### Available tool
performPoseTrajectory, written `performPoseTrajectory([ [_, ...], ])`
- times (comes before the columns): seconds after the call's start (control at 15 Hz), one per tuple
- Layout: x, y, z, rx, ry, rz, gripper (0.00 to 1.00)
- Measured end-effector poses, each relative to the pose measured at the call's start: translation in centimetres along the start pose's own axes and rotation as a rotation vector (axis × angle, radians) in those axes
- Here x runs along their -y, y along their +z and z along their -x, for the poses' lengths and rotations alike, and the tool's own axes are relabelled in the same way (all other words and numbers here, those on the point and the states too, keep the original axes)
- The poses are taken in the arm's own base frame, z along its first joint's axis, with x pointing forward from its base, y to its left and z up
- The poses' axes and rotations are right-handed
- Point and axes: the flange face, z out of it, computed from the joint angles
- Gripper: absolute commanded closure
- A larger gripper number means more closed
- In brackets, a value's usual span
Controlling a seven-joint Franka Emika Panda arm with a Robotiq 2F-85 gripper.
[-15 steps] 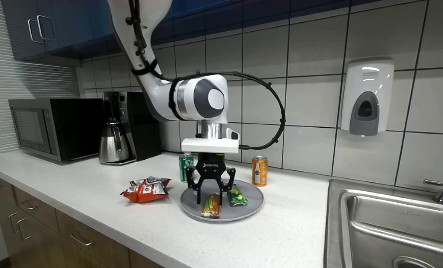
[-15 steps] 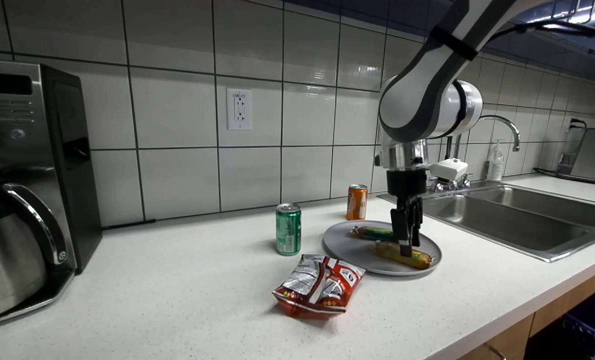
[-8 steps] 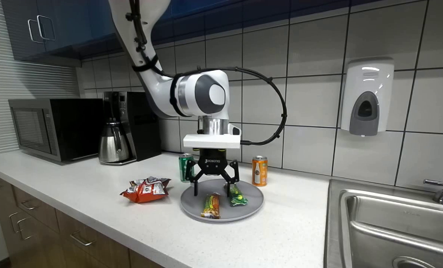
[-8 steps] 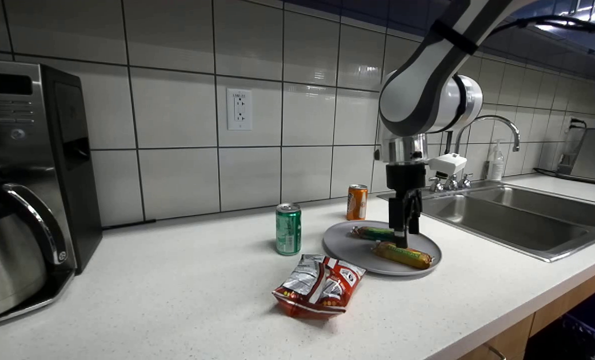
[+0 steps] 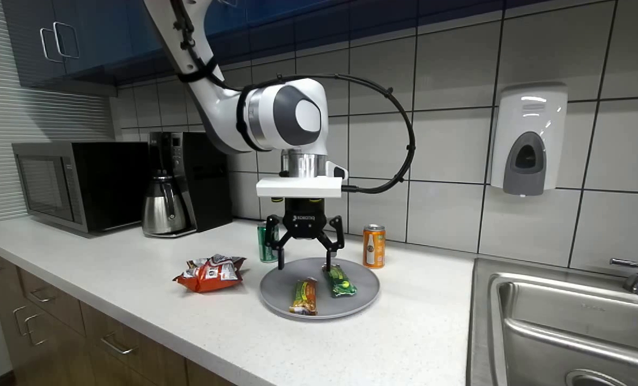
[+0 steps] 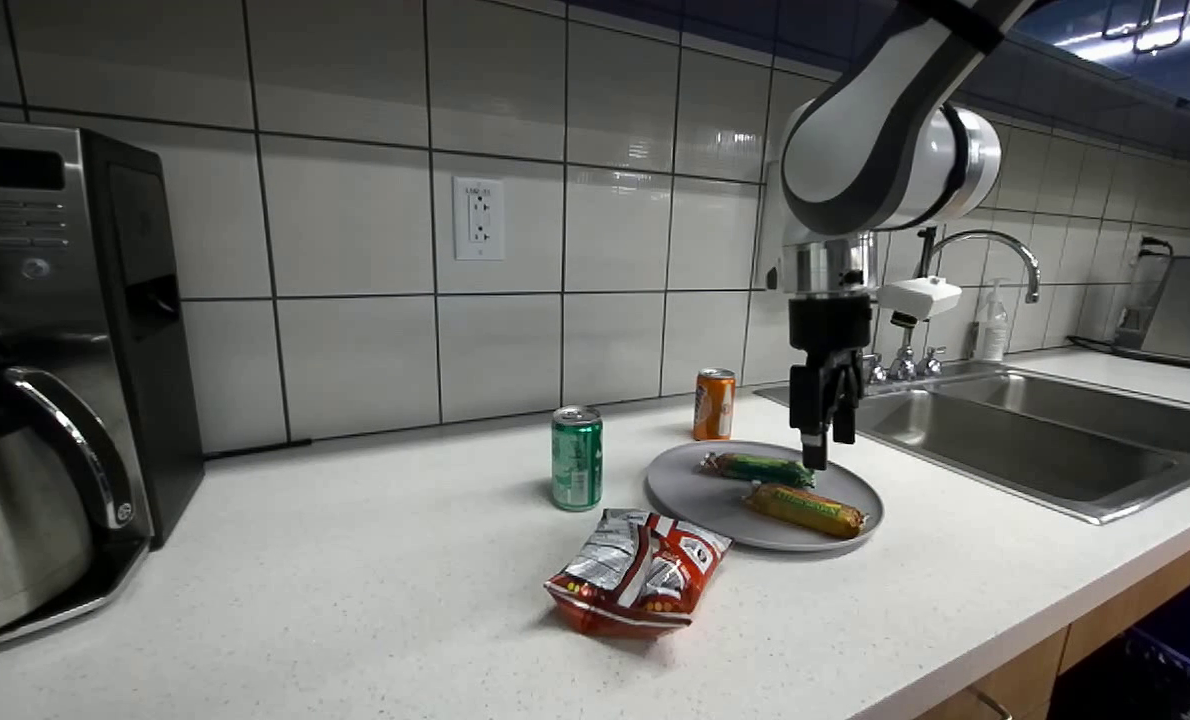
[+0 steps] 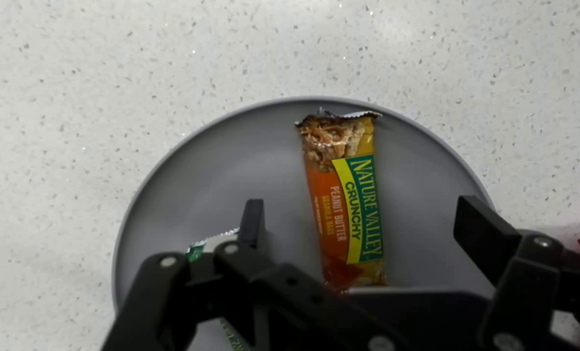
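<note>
My gripper [image 5: 304, 261] hangs above the grey plate [image 5: 281, 292], open, with nothing between its fingers. Below it a peanut butter granola bar in an orange and yellow wrapper [image 7: 338, 204] lies flat on the plate; in the wrist view it shows between the spread fingertips, apart from both. A bar in a green wrapper [image 6: 760, 468] rests beside it on the plate. In the wrist view most of that green bar [image 7: 195, 252] is hidden by a finger. A red and silver chip bag [image 6: 645, 575] lies on the counter near the plate.
A green can [image 6: 577, 460] and an orange can [image 5: 373, 246] stand on the counter behind the plate, near the tiled wall. A coffee maker [image 5: 203, 182] and a microwave [image 5: 110, 182] are further along. The metal sink [image 5: 576, 316] lies on the other side.
My gripper has spread its fingers wider and risen from around the orange and yellow bar. That bar stays on the plate, and the other objects have not moved.
</note>
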Motion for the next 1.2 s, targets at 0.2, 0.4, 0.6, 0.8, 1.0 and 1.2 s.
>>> performPoseTrajectory([
  [0.2,0.7,-0.9,1.3,-0.004,0.047,0.003,0.0],
  [0.4,1.6,-1.6,2.8,-0.006,0.094,0.005,0.0],
  [0.6,2.5,-2.3,4.4,-0.009,0.135,0.006,0.0],
  [0.8,3.6,-3.0,5.9,-0.013,0.166,0.007,0.0],
  [1.0,4.5,-3.1,7.3,-0.008,0.175,0.007,0.0],
  [1.2,4.7,-3.2,7.6,-0.007,0.175,0.006,0.0],
])
